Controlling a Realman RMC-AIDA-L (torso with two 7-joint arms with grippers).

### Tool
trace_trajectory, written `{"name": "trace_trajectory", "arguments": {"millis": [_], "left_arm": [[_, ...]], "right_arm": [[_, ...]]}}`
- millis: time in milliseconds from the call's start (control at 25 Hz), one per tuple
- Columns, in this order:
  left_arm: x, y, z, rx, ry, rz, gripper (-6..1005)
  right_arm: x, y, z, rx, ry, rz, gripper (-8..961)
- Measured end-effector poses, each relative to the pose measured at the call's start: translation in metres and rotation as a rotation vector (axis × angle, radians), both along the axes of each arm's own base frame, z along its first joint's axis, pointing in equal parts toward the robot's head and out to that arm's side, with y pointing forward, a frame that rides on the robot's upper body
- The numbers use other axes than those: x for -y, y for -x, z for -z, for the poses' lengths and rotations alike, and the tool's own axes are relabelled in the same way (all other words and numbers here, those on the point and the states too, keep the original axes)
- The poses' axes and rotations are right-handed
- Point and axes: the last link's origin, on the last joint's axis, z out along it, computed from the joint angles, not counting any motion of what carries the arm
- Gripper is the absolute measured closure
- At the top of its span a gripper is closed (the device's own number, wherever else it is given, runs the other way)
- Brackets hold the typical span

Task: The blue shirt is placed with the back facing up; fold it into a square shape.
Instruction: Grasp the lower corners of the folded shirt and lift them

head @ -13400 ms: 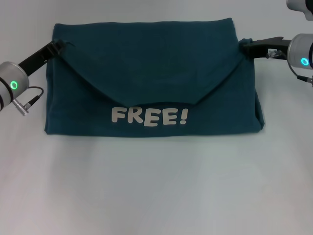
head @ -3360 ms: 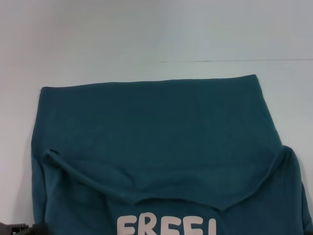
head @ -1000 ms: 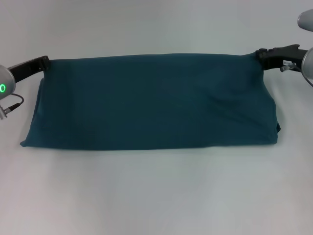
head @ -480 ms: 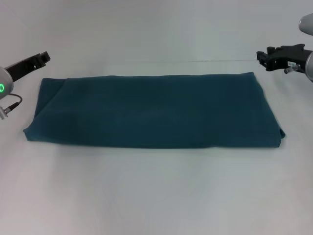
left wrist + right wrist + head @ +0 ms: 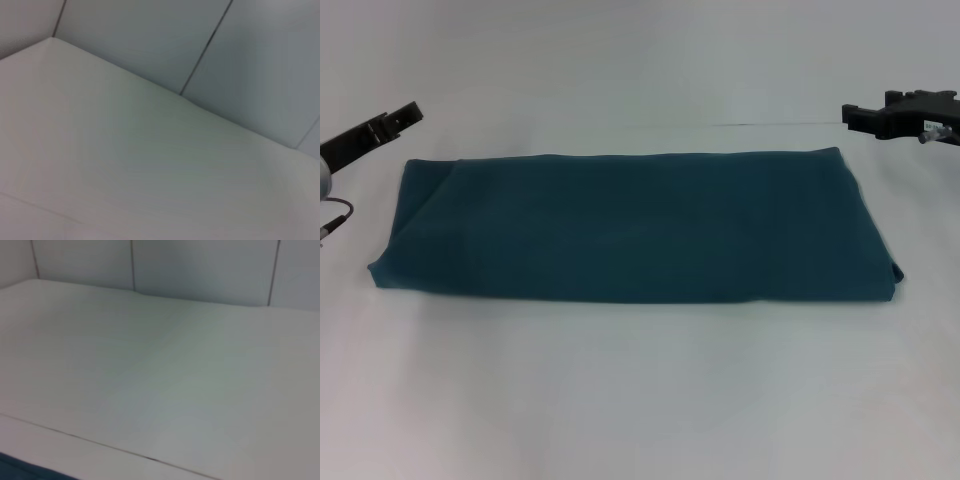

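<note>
Even, soft, diffuse light; no glare or hot spots. Head view sharp: dark teal-blue folded cotton shirt (image 5: 635,227) casts only thin faint shadow along near edge on pale matte white table (image 5: 640,400). Both wrist views soft and hazy, table surface smeared, wall seams unsharp.

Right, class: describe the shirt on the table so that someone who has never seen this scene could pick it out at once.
Start from the pale table that fills the head view. Across its middle lies the blue shirt, folded into a long flat band running left to right. It is the only cloth there, dark teal with no print showing, and the left end effector and right end effector sit clear of its far corners.
</note>
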Motion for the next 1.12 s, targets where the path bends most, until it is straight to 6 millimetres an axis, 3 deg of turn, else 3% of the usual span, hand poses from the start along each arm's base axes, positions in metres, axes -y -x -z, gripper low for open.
{"name": "trace_trajectory", "arguments": {"millis": [320,840,1120], "left_arm": [[0.024,0.004,-0.009,0.106,0.032,0.103,134],[0.084,0.048,-0.021,0.074,0.070,0.088,107],[0.117,0.061,-0.020,0.000,0.135,0.130,106]], "right_arm": [[0.019,0.001,-0.014,-0.178,0.110,0.006,245],[0.079,-0.021,-0.026,-0.452,0.315,0.102,248],[0.090,-0.026,-0.029,-0.514,0.305,0.094,250]]}}
